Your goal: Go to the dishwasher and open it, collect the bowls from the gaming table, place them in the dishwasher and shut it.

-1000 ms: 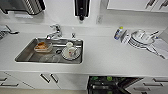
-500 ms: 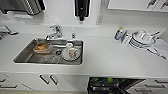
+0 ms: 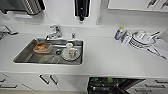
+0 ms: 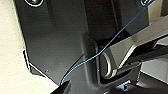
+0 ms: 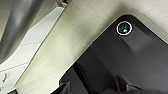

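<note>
Half facing, half looking down on a white countertop (image 3: 107,57) running across the whole head view. Seeing a steel sink (image 3: 25,58) sunk into it toward the left, with a chrome faucet (image 3: 53,33) at the back rim. Finding inside the sink a clear container (image 3: 42,47) with something orange in it, near the drain, and beside that a plate (image 3: 64,57) carrying a white mug (image 3: 72,52), with a small cup (image 3: 69,45) just behind.

Spotting the dishwasher (image 3: 112,85) under the counter, at the lower edge of the head view, right of the sink: showing a dark inside with rack lines and a few green patches. Noting white cabinet doors (image 3: 62,82) with bar handles just to its left.

Picking out, on the counter to the right, a bottle (image 3: 119,33) with a yellow cap standing beside a stack of white dishes (image 3: 142,40). Seeing a dark dispenser (image 3: 81,8) hanging on the wall above the sink.

Making out only dark tips for the left gripper (image 4: 63,88) and the right gripper (image 5: 65,87) in the wrist views; not managing to tell whether either is apart or together.
</note>
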### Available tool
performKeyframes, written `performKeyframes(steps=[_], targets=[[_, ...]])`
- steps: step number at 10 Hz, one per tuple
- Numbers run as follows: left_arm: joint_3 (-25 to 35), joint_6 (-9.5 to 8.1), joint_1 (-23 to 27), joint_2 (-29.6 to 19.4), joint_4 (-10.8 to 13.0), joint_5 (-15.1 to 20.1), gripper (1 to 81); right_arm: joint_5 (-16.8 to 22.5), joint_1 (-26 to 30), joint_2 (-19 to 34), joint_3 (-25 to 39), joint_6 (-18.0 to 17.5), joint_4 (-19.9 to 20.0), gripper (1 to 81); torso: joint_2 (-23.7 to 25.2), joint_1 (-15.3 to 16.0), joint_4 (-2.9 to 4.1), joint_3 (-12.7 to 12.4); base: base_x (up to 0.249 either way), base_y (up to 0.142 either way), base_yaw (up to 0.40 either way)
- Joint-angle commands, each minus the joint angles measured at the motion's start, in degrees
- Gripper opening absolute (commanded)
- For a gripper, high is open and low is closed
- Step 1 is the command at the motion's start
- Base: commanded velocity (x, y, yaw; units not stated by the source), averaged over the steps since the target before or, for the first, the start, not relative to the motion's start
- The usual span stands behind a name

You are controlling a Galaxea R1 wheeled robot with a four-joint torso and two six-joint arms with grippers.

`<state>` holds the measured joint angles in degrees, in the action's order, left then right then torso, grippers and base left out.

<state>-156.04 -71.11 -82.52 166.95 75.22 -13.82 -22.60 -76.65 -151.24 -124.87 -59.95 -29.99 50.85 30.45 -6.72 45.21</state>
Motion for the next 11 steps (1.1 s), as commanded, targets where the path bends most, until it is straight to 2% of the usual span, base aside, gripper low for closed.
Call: performKeyframes(steps=[1,3,4,6,9,11], targets=[[-0.06,0.27,-0.41,-0.39,0.46,2.05,81.1,-9.01,1.63,6.78,3.67,-4.81,-0.16,81.1,0.0,0.0,0.0,0.0,0.0,0.0,0.0],[-0.06,0.27,-0.41,-0.21,0.37,2.05,81.1,-14.75,1.72,9.7,5.52,-7.19,-0.16,81.1,0.0,0.0,0.0,0.0,0.0,0.0,0.0],[-0.06,0.27,-0.41,-0.12,0.45,2.05,81.1,-16.41,2.33,10.4,6.4,-7.89,-0.16,81.1,0.0,0.0,0.0,0.02,0.0,0.0,0.0],[-0.06,0.27,-0.41,-0.39,0.46,2.05,81.1,-16.26,4.08,8.93,5.71,-8.34,-0.16,81.1,0.0,0.0,0.0,0.02,0.0,0.0,0.0],[-0.06,-0.08,-0.94,-1.09,0.37,2.05,81.1,-14.5,7.07,3.2,-2.11,-8.43,-0.16,81.1,0.0,0.0,0.0,0.02,0.0,0.0,0.0],[-0.06,-0.17,-1.2,-1.18,0.28,2.05,81.1,-13.7,10.15,2.14,-2.56,-8.86,-0.25,81.1,0.0,0.0,0.0,0.05,0.0,0.0,0.0]])
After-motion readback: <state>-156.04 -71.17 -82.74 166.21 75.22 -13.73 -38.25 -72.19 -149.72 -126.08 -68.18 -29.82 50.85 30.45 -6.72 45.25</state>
